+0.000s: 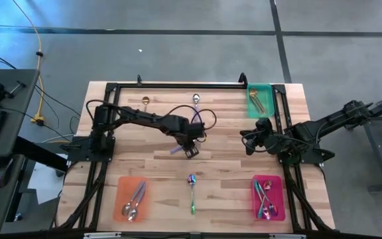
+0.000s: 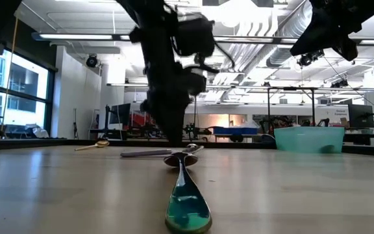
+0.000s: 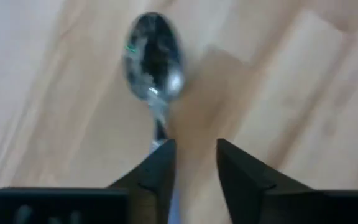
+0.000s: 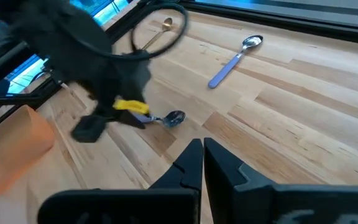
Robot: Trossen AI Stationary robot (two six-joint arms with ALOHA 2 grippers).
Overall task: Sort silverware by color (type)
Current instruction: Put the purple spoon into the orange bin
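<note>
A spoon with a shiny bowl (image 3: 153,56) lies flat on the wooden table near its middle (image 1: 176,151). My left gripper (image 3: 196,155) points down over the spoon's handle end, fingers open, with bare wood in the gap. The handle (image 3: 160,132) runs out of sight behind one finger. From the right wrist view the same spoon (image 4: 174,118) lies by the left gripper. My right gripper (image 4: 202,155) hangs shut above the table's right part (image 1: 249,141), holding nothing. A rainbow spoon (image 1: 192,192) lies toward the near edge. My left gripper stands with one finger (image 3: 157,168) over the spoon's handle, and that finger hides the spot. I cannot tell whether it touches the handle. The spoon lies flat on the table.
A silver spoon (image 1: 195,99) and a gold spoon (image 1: 146,101) lie near the far edge. An orange tray (image 1: 121,199) with silver spoons sits near left, a pink tray (image 1: 277,189) with rainbow spoons near right, and a green tray (image 1: 264,93) with a gold spoon far right.
</note>
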